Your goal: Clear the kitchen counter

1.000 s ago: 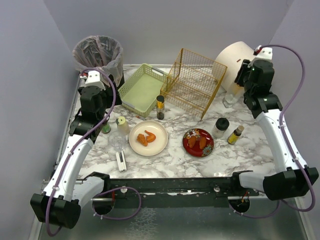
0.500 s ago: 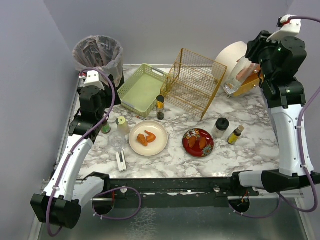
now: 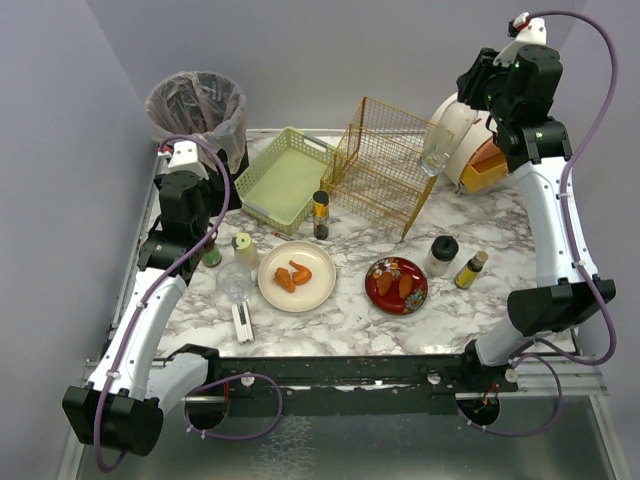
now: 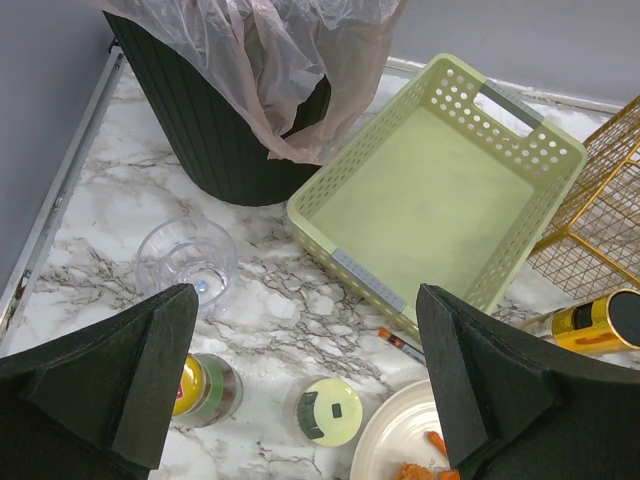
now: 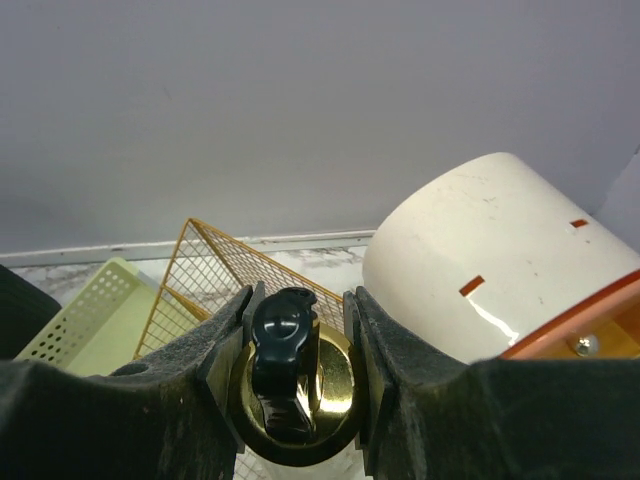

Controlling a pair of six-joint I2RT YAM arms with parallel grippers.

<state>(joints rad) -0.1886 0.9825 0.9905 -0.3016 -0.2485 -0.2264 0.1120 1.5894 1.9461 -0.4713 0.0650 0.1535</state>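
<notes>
The marble kitchen counter [image 3: 340, 325] carries several items. My right gripper [image 3: 468, 80] is raised at the back right, shut on a clear glass bottle [image 3: 437, 148] with a gold cap and black pourer [image 5: 293, 375]. The bottle hangs above the right edge of the gold wire rack [image 3: 385, 165]. In the right wrist view the pads [image 5: 232, 350] press both sides of the cap. My left gripper [image 4: 305, 400] is open and empty, above a pale-lidded jar [image 4: 330, 411] and a yellow-green jar [image 4: 205, 387]. A clear glass cup [image 4: 188, 262] stands near it.
A pale green tray [image 3: 288, 178] and a lined trash bin [image 3: 197, 110] stand at the back left. A white cylinder with an orange end [image 3: 470, 130] lies at the back right. A white plate [image 3: 297, 275], a red plate [image 3: 397, 284], a spice bottle [image 3: 320, 214], a dark-capped jar [image 3: 440, 255] and a small yellow bottle [image 3: 470, 268] stand mid-counter.
My right arm has lifted the glass bottle off the back right of the counter and swung it up and left toward the rack. The left arm has not moved.
</notes>
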